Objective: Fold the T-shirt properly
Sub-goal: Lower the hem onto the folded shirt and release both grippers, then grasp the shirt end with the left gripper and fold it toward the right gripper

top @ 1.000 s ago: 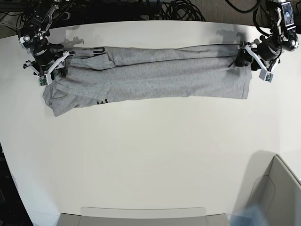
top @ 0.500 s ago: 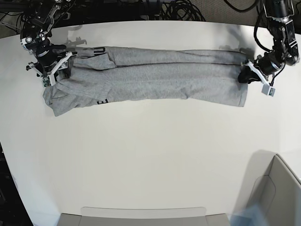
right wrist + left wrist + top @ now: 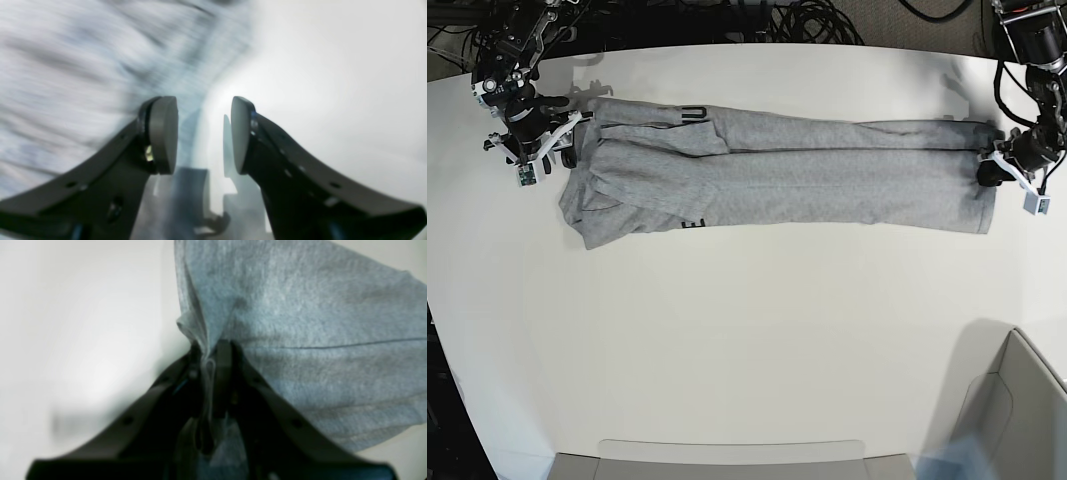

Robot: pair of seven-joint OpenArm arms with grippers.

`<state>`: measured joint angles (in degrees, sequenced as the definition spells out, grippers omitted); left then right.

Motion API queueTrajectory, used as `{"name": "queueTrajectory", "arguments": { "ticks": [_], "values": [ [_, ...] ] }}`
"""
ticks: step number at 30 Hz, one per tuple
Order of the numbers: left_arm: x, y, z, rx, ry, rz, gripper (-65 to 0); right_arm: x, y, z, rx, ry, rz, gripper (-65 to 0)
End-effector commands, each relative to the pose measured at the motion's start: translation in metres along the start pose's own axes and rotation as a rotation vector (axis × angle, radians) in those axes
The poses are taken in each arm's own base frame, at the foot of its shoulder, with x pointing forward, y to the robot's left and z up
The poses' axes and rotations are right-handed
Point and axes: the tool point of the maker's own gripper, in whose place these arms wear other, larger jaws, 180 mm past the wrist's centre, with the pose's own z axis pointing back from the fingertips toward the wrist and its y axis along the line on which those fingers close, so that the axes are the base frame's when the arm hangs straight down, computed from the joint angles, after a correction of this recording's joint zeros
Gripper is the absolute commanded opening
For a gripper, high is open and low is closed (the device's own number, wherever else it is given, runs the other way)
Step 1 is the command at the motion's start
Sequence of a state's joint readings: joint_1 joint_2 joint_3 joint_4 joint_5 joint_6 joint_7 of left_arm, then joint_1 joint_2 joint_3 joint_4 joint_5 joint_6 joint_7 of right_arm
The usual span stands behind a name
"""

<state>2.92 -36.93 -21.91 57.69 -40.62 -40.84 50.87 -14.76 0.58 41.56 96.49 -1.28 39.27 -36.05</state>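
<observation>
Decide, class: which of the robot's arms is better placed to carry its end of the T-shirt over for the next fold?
Probably the left: the left gripper is shut on the T-shirt edge, while the right gripper stands open, holding nothing.

T-shirt [image 3: 777, 170] flat on table [image 3: 747, 340] | cables [image 3: 807, 20] apparently behind
</observation>
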Motion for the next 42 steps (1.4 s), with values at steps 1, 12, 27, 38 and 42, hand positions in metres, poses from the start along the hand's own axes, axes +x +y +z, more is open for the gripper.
{"name": "queueTrajectory", "arguments": {
  "ticks": [1, 12, 27, 38, 42],
  "values": [
    [-0.003, 0.010, 0.005, 0.044, 0.047, -0.021, -65.0, 0.015, -0.001, 0.003, 0.002, -0.054, 0.015, -38.8],
    [0.049, -0.012, 0.057, 0.105, -0.052, -0.176, -65.0, 0.019, 0.015, -0.002, 0.041, -0.061, 0.027, -38.8],
    [0.055, -0.165, 0.080, 0.003, -0.152, -0.405, -65.0, 0.027, 0.021, -0.006, 0.059, -0.074, 0.038, -38.8],
    [0.025, -0.271, 0.036, -0.258, -0.074, -0.260, -65.0, 0.027, 0.020, -0.006, 0.058, -0.074, 0.039, -38.8],
    [0.017, -0.294, 0.024, -0.311, -0.058, -0.216, -65.0, 0.026, 0.020, -0.005, 0.058, -0.072, 0.040, -38.8]
  ]
}}
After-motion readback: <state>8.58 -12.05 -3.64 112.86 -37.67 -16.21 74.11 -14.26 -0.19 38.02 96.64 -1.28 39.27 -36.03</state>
